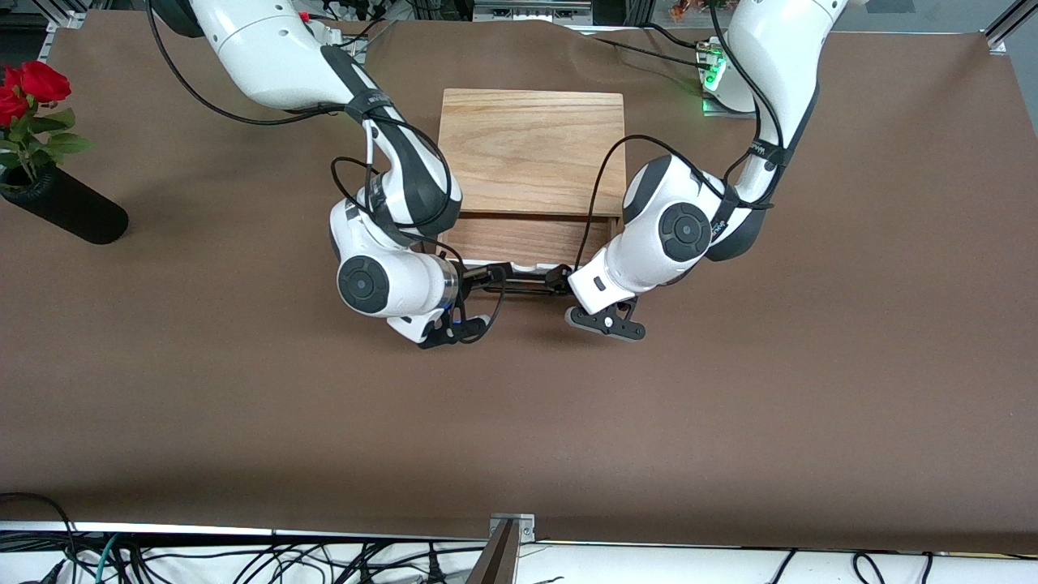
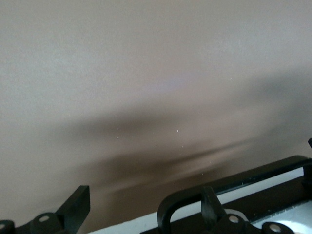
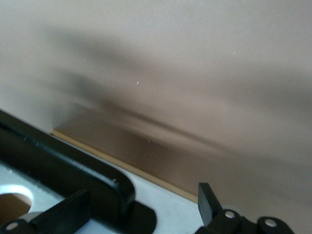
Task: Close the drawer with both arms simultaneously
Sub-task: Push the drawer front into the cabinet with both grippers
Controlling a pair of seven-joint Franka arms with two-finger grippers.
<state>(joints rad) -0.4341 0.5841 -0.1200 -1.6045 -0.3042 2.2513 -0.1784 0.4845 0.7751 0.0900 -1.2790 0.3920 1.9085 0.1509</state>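
Observation:
The light oak box (image 1: 531, 146) stands mid-table. Its drawer (image 1: 527, 239) is pulled partly out toward the front camera, and its white front bears a thin black bar handle (image 1: 523, 280). My right gripper (image 1: 480, 280) is at the handle's end toward the right arm's end of the table. In the right wrist view the gripper (image 3: 136, 207) is open, with the handle's bend (image 3: 117, 187) between its fingers. My left gripper (image 1: 561, 284) is at the handle's other end. In the left wrist view it (image 2: 145, 207) is open around the handle's corner (image 2: 168, 209).
A black vase (image 1: 69, 211) with red roses (image 1: 32, 85) stands near the right arm's end of the table. A green light (image 1: 714, 79) glows at the left arm's base. Brown table cover (image 1: 519, 422) spreads in front of the drawer.

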